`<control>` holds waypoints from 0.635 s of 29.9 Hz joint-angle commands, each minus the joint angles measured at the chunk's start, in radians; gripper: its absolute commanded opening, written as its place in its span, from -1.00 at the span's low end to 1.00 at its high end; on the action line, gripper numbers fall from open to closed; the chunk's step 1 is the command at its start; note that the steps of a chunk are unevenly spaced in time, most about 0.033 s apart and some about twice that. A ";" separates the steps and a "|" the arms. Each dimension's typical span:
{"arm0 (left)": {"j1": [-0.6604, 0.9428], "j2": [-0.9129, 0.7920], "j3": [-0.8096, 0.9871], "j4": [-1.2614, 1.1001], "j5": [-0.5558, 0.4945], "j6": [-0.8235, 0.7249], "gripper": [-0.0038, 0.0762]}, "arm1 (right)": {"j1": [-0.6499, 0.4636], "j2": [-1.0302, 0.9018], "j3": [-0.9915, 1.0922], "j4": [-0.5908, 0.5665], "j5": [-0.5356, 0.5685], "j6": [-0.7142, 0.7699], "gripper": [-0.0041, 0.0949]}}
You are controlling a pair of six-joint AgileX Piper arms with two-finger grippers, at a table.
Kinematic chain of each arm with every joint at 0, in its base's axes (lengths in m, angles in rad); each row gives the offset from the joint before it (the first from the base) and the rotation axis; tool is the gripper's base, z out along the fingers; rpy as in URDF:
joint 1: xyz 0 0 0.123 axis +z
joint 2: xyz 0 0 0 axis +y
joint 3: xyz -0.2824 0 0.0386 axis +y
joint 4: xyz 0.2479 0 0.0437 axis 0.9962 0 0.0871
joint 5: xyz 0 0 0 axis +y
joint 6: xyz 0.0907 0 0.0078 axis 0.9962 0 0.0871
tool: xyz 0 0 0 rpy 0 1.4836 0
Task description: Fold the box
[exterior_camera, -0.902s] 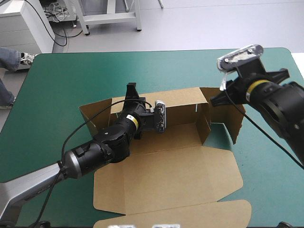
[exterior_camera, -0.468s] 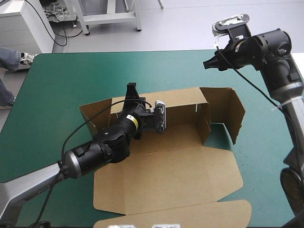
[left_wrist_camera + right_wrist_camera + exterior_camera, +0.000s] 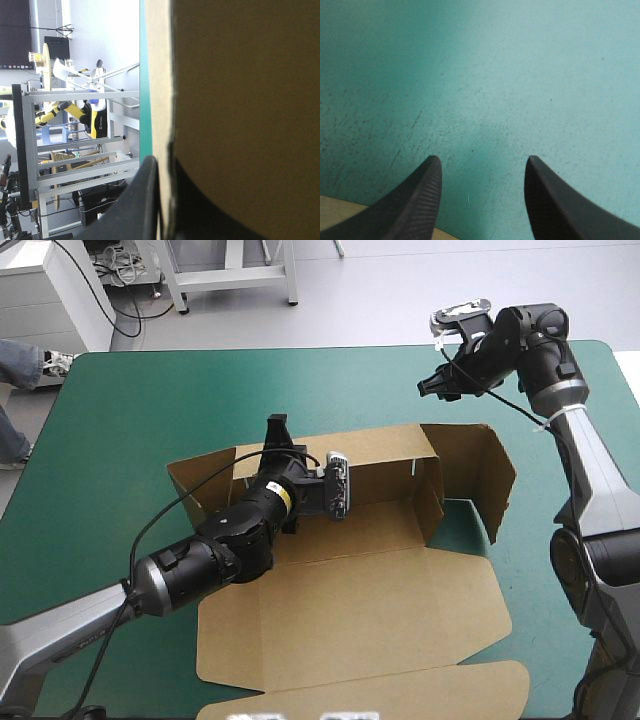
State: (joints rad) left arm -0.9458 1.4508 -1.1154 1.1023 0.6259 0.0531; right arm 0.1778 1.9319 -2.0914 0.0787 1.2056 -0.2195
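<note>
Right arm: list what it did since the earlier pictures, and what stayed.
The right gripper withdrew from the box toward the far edge of the teal-green cover and is open. The left gripper stays shut on the rear wall; the box has not shifted.

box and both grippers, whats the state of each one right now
brown board box: partly folded, back wall and end flaps raised, lid lying flat
left gripper with black fin-shaped fingers: shut on the box's back wall
right gripper: open, holding nothing, above the teal-green cover past the box's far right corner
</note>
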 commanded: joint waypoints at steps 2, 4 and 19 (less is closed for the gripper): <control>-0.010 -0.036 -0.024 0.007 -0.054 -0.006 -0.92 | -0.006 -0.054 -0.016 0.008 -0.037 -0.012 0.01; -0.008 -0.036 -0.024 0.007 -0.064 -0.006 -0.92 | -0.007 -0.058 0.023 0.008 -0.035 -0.012 0.01; -0.008 -0.032 -0.024 0.010 -0.080 -0.006 -0.92 | -0.007 -0.245 0.327 0.079 -0.035 -0.092 0.00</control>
State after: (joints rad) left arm -0.9458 1.4498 -1.1154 1.1009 0.5864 0.0559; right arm 0.1749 1.7923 -1.7859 0.1361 1.1942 -0.2790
